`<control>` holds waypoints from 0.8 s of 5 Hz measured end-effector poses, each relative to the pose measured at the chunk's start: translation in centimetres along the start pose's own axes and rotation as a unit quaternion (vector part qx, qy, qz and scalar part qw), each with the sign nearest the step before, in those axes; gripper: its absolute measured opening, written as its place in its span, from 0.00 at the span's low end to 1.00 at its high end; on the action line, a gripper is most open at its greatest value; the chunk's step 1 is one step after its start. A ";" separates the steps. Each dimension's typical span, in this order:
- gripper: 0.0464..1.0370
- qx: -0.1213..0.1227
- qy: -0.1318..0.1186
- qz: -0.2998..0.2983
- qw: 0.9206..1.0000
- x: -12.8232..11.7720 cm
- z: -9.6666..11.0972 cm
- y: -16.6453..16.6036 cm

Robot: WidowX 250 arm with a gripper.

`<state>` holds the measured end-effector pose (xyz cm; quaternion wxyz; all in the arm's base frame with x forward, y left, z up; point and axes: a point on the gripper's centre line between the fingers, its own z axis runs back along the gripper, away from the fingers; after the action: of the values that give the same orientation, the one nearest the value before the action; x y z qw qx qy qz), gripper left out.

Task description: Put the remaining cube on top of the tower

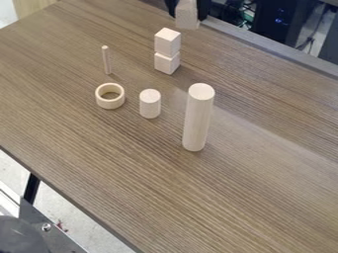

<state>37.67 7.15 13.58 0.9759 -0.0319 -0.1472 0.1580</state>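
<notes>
**Wood-grain tabletop: cube placement on two-cube tower**

Dark equipment is standing behind the table at the upper right of the frame. At the top edge, right of centre, the black two-finger gripper is clasping the remaining wooden cube between its fingers. Below and to the left of that cube, the two-cube tower is standing upright, its upper cube resting on its lower cube.

Critical relation: the tower is lying toward the lower left of the frame from the fingers, near the held cube. The next move is probably calling for a shift that way at a height clearing the tower, then a vertical descent onto its top face. Off-centre release is risking a topple. The wooden ring and short cylinder are standing nearer the camera than the tower, toward mid-frame.
</notes>
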 end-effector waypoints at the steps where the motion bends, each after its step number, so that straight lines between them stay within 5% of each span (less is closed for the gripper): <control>1: 0.54 -0.006 -0.007 -0.040 0.999 0.8 0.8 0.7; 4: 0.54 -0.006 0.052 -0.134 0.990 2.8 -1.8 1.4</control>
<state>40.31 9.29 12.47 0.9944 -0.0259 -0.1000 0.0231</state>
